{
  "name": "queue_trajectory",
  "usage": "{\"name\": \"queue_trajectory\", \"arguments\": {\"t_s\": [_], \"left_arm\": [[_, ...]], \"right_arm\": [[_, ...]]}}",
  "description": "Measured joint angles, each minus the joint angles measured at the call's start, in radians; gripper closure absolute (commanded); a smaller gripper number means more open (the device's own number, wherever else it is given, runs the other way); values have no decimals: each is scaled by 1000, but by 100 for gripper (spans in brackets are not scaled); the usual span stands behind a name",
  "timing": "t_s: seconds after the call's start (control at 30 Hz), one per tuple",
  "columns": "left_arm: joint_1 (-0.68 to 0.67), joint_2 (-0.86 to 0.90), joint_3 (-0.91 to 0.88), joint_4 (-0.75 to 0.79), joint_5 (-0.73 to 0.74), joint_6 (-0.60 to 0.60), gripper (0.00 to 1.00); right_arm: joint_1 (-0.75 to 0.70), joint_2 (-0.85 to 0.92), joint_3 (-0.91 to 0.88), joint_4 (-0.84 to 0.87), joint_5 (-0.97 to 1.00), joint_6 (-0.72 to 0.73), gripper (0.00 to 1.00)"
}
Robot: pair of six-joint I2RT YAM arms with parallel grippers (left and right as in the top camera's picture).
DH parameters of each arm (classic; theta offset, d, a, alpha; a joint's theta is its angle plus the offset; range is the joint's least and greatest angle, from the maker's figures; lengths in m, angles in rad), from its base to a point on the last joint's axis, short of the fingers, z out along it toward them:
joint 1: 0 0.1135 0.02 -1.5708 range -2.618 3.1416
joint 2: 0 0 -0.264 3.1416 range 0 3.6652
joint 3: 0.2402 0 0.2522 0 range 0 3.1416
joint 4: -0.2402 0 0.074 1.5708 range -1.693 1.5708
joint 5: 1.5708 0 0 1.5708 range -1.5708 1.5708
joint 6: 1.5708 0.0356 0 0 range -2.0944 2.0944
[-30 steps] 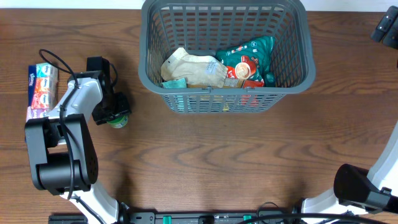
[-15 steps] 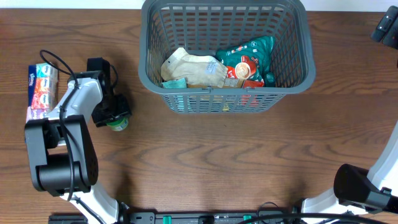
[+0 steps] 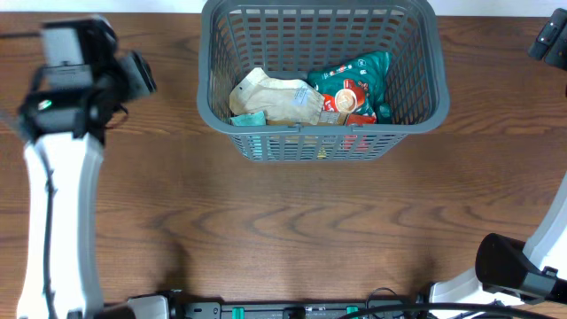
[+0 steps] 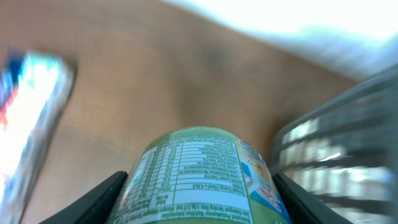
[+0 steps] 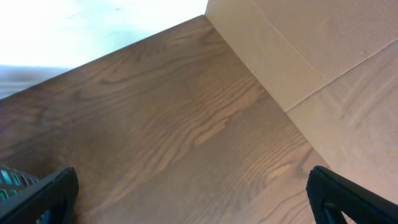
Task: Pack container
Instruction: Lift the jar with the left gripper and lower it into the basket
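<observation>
The left gripper (image 4: 199, 202) clamps a green-labelled jar (image 4: 198, 165) left of the container (image 3: 323, 146) on the desk (image 3: 292, 230). Carried too low, the jar could strike the container's rim and slip loose. The right gripper (image 5: 189, 186) gapes empty, right of the container.

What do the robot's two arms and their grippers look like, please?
The left arm and right arm have white links and black, rounded joint housings. The left gripper and right gripper have black, wedge-shaped fingers. No markings are legible.
</observation>
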Motion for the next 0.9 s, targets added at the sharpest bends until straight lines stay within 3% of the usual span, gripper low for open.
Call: {"name": "queue_trajectory", "arguments": {"t_s": [0.2, 0.43, 0.7, 0.9], "left_arm": [[-5, -98, 105, 132, 183, 11, 94], [-115, -56, 112, 245, 368, 59, 94], [-326, 90, 111, 362, 426, 88, 94], [-419, 226, 138, 345, 434, 90, 95]], "right_arm": [[0, 0, 0, 0, 0, 0, 1], [0, 0, 0, 0, 0, 0, 1], [0, 0, 0, 0, 0, 0, 1], [0, 0, 0, 0, 0, 0, 1]]}}
